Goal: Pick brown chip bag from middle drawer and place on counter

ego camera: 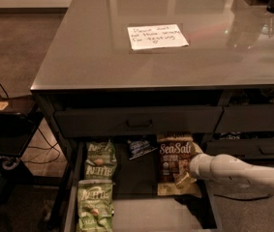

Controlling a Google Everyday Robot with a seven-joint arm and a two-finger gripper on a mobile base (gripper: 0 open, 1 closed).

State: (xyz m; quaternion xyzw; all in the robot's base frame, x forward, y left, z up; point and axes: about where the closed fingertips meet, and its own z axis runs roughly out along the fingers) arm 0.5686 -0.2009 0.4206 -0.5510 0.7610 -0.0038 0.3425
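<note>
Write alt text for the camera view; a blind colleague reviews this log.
The gripper is at the brown chip bag in the open middle drawer, beside green Kettle bags and a small dark bag; the counter above bears a handwritten note.
</note>
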